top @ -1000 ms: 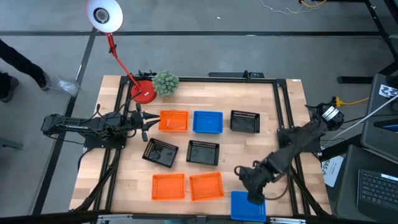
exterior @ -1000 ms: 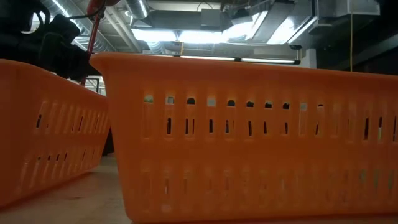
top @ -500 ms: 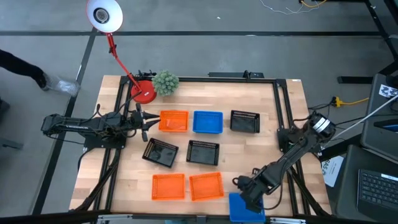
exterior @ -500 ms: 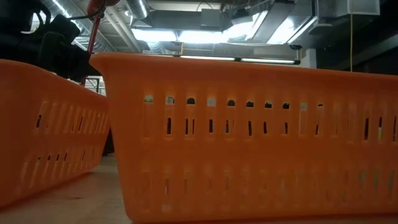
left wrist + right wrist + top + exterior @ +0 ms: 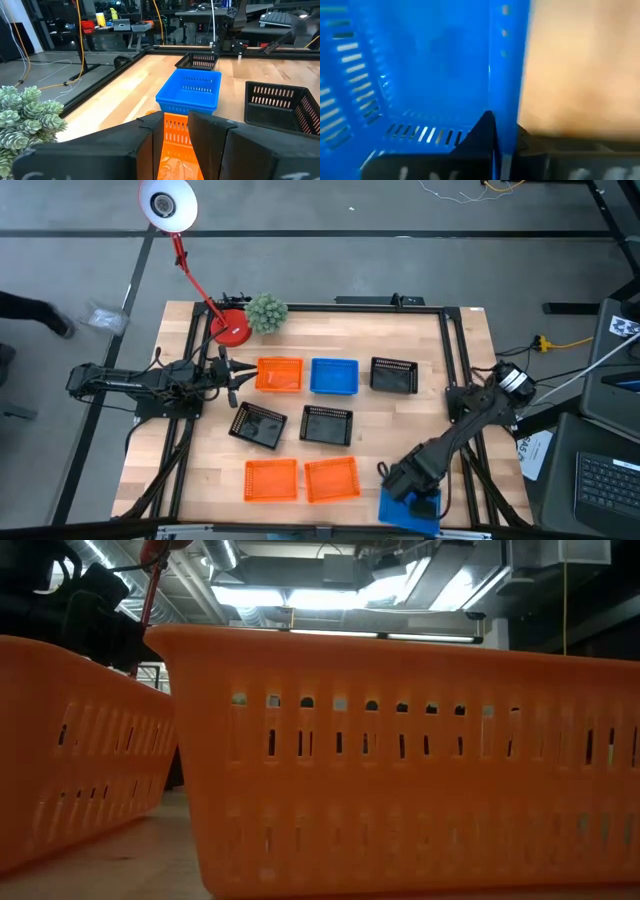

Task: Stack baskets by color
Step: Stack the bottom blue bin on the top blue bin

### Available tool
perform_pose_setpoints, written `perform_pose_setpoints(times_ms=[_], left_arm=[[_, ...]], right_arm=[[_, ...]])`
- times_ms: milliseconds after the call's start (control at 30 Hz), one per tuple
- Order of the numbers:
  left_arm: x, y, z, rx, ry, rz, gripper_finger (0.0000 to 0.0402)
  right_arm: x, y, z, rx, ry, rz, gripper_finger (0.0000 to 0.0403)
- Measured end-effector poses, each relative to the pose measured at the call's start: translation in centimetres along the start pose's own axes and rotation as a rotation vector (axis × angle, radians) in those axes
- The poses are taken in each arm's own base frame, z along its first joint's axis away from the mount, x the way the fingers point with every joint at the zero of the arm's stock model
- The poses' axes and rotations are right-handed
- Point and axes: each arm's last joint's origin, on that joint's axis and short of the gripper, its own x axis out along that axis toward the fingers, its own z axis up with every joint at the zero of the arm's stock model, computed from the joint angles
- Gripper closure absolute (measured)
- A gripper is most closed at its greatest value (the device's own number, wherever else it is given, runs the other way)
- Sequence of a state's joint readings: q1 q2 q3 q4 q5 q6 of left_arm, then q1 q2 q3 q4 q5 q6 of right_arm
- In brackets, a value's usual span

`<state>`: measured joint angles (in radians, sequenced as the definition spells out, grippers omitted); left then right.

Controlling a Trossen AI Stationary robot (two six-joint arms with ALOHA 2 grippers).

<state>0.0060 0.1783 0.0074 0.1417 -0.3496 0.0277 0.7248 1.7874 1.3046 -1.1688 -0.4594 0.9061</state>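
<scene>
Since a second ago the right hand (image 5: 408, 492) has slid toward the table's (image 5: 440, 350) 5 o'clock corner and clamped the slotted plastic wall of the blue basket (image 5: 410, 509), partly cut off there.

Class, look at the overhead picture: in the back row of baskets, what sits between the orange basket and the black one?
A blue basket sits between the orange basket and the black basket, seen in the high view.

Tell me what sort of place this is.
Probably a robotics lab or workshop. A framed wooden table carries two arms, exposed ducts and strip lights run along the ceiling, and benches cluttered with gear and cables stand behind.
</scene>
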Motion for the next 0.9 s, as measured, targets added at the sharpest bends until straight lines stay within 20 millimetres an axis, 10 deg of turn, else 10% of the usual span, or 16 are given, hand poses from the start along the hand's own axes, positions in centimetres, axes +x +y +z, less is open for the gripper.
perform_pose_setpoints(times_ms=[333, 533, 900], left_arm=[[0.0, 0.0, 0.0, 0.001, 0.003, 0.000, 0.0321], [0.0, 0.0, 0.0, 0.002, 0.004, 0.000, 0.0321], [0.0, 0.0, -0.1, 0.004, 0.007, 0.000, 0.0321]], right_arm=[[-12.8, -3.9, 1.5, -0.018, -0.838, -0.787, 0.0402], [-18.1, -9.8, 5.3, 0.069, -0.912, -1.092, 0.0402], [-23.0, -22.8, 10.9, -0.190, -0.895, -0.431, 0.0403]])
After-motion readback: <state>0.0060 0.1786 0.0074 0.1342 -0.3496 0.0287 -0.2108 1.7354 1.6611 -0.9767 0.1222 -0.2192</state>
